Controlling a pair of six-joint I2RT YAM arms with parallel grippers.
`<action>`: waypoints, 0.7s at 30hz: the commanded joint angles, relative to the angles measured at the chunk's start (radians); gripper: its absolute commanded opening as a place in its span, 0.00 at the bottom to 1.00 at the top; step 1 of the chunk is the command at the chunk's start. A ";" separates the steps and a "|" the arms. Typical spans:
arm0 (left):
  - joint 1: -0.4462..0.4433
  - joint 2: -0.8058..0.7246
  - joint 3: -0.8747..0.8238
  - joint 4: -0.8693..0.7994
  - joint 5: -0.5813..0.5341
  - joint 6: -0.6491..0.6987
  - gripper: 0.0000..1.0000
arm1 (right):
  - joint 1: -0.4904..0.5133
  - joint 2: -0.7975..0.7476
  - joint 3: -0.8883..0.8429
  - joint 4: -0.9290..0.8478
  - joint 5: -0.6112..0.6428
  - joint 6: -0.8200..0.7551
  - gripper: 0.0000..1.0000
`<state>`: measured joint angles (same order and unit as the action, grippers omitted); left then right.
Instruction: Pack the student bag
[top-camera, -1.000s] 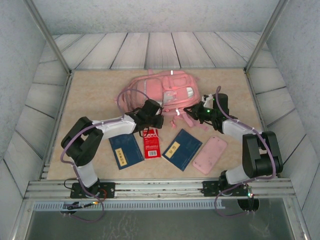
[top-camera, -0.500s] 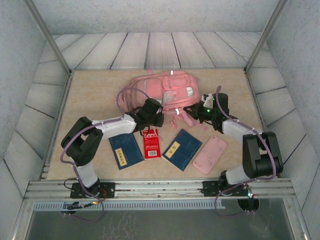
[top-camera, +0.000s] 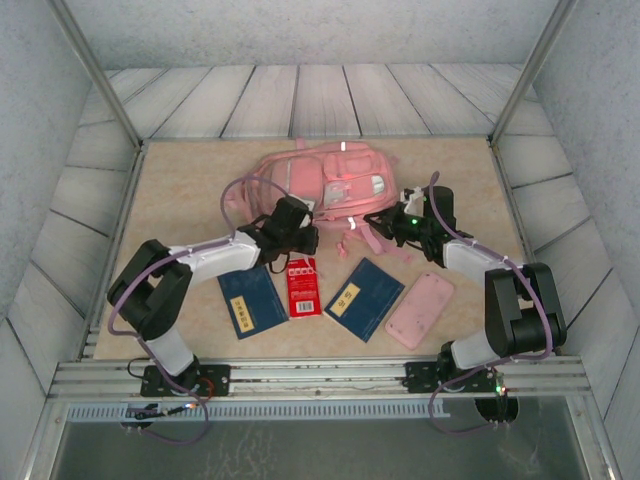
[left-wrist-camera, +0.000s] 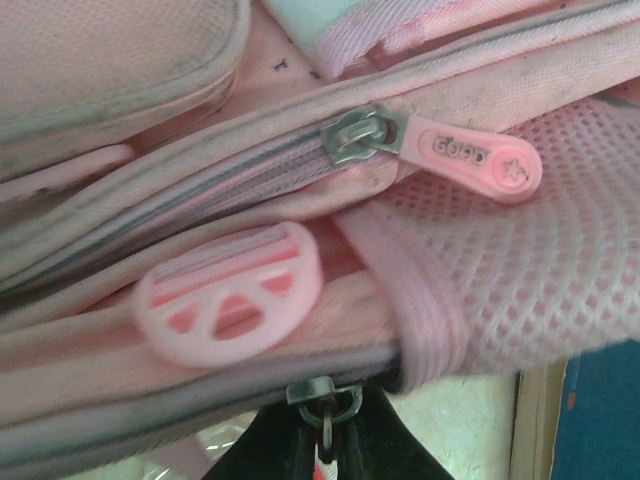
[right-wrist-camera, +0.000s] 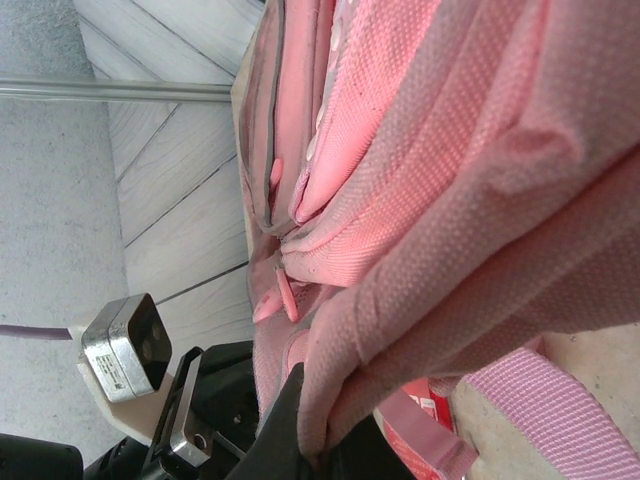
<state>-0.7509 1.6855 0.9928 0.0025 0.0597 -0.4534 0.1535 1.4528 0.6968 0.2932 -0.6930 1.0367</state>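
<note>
- Our left tool (left-wrist-camera: 325, 445) is pinched shut on a metal zip pull (left-wrist-camera: 325, 400) of the student bag (top-camera: 335, 180).
- Our right tool (right-wrist-camera: 305, 450) is clamped on a fold of the bag's fabric.
- The bag lies toward the back of the surface (top-camera: 180, 190).
- Nearer us we see a blue booklet (top-camera: 250, 302), a second blue booklet (top-camera: 362, 297), a pink case (top-camera: 420, 310) and a red packet (top-camera: 303, 285).

Table (top-camera: 175, 190) open left of student bag (top-camera: 320, 180) and toward far right corner; near strip obstructed by left blue booklet (top-camera: 252, 300), red packet (top-camera: 302, 286), right blue booklet (top-camera: 364, 298), pink case (top-camera: 421, 309), narrow gaps between.
</note>
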 joint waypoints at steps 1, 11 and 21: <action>0.020 -0.038 -0.025 -0.023 0.018 0.040 0.00 | -0.006 -0.011 0.044 -0.022 -0.002 -0.054 0.00; 0.062 -0.126 -0.113 -0.074 0.072 0.087 0.00 | -0.076 0.007 0.130 -0.223 0.082 -0.232 0.00; 0.128 -0.213 -0.186 -0.098 0.102 0.106 0.00 | -0.235 0.099 0.216 -0.362 0.060 -0.426 0.00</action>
<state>-0.6495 1.5112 0.8223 -0.0406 0.1677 -0.3714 -0.0147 1.5249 0.8585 -0.0479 -0.6899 0.7174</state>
